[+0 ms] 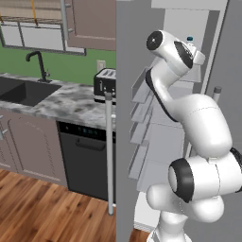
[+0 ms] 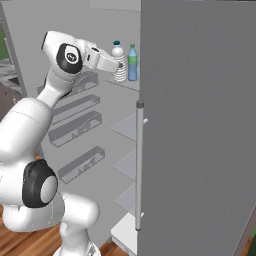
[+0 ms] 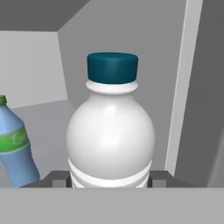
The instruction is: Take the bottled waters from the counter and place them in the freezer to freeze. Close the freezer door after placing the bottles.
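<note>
My gripper (image 2: 118,65) reaches into the top of the open freezer (image 2: 127,125) and is shut on the whitish bottled water (image 3: 111,135), which carries a dark teal cap. Its fingers (image 3: 160,177) press the bottle's lower body from both sides. The bottle (image 2: 118,56) stands upright at the upper shelf (image 2: 126,84); its cap (image 1: 190,40) peeks over my arm. The blue-tinted bottle (image 2: 132,62) with a green label stands on that shelf right beside it, tilted at the left edge of the hand view (image 3: 15,148). The freezer door (image 1: 124,118) stands wide open. The counter (image 1: 61,101) lies to the left.
Several clear bins (image 2: 75,127) line the inside of the open door, close to my arm. The door's bar handle (image 1: 109,151) hangs in front of the black dishwasher (image 1: 87,160). A toaster (image 1: 105,85) and black sink (image 1: 23,92) sit on the counter. The right fridge door (image 2: 200,125) is closed.
</note>
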